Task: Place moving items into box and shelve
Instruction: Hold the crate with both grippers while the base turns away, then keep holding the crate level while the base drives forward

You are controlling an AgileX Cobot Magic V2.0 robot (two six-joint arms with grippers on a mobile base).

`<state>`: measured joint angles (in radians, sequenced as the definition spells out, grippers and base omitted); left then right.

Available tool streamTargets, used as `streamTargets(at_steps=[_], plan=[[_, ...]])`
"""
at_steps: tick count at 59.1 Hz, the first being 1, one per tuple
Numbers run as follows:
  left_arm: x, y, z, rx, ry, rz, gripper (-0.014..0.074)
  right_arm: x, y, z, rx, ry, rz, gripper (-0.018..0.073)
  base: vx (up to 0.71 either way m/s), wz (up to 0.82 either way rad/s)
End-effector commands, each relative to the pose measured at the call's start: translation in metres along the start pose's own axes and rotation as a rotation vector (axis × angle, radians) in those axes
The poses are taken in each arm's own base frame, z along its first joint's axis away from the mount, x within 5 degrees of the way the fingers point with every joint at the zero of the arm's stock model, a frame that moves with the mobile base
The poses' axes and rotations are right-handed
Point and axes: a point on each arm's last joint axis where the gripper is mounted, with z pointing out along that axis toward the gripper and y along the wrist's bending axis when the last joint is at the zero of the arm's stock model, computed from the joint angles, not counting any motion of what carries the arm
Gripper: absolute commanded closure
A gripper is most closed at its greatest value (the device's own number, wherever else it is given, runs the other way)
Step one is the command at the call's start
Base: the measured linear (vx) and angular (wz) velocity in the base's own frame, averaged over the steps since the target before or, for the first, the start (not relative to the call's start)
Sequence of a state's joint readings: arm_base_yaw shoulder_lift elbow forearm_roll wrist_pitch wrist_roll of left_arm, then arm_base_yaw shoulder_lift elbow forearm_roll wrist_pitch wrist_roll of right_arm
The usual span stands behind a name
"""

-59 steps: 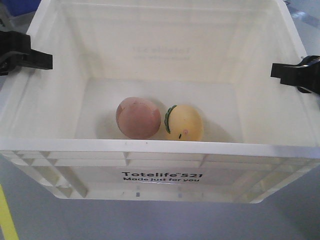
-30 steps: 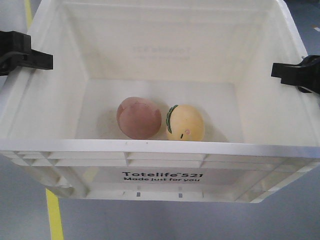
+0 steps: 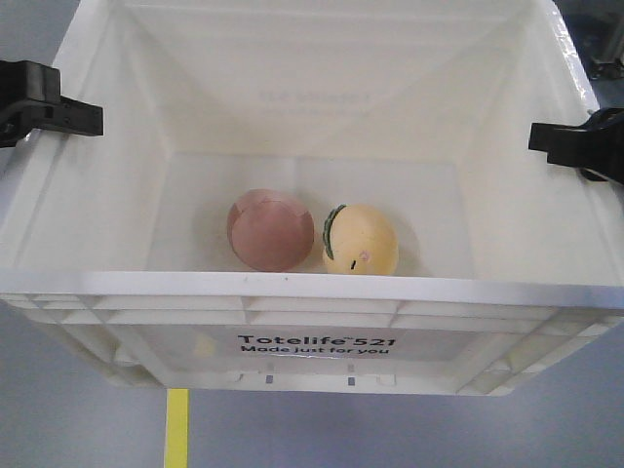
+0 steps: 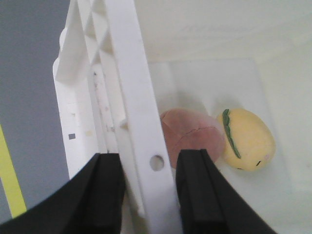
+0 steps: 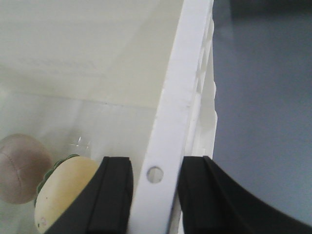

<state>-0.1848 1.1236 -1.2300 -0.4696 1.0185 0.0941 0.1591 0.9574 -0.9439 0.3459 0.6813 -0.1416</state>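
Note:
The white box [image 3: 312, 291], printed "Totelife 521", hangs above the floor between my two grippers. My left gripper [image 3: 58, 107] is shut on its left rim [image 4: 136, 97], one finger outside and one inside. On the opposite rim [image 5: 185, 87] my right gripper [image 3: 575, 144] is shut the same way. Both moving items lie side by side on the box floor near the front wall: the pink-brown ball [image 3: 270, 229] and the yellow egg-shaped toy [image 3: 360, 239] with its green edge. The wrist views show them too, the ball [image 4: 190, 136] and the egg [image 5: 63, 190]. The shelve is out of view.
Grey floor lies under and around the box. A yellow floor line [image 3: 176, 429] runs below the box's front edge, left of centre, and shows again as the yellow line [image 4: 9, 180] in the left wrist view.
The yellow floor line has slid from the far left to right beneath the box, so the floor is passing under it. Both grippers keep their hold, and the toys have barely shifted.

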Motion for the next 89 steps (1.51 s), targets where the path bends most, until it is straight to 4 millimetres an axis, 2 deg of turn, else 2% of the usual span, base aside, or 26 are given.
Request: streamTargets(at_steps=[1,89], plan=[[-0.0159,-0.0186,-0.0228,0.100,-0.184,0.004,0.0603,-0.0258,0.0064,-0.0174,-0.026,-0.212,0.031,0.0565,0.16,0.44],[-0.0159,-0.0186,-0.0228,0.100,-0.184,0.004,0.0603,-0.0257,0.0063,-0.0174,-0.025,-0.212,0.031,0.0565,0.20,0.22]])
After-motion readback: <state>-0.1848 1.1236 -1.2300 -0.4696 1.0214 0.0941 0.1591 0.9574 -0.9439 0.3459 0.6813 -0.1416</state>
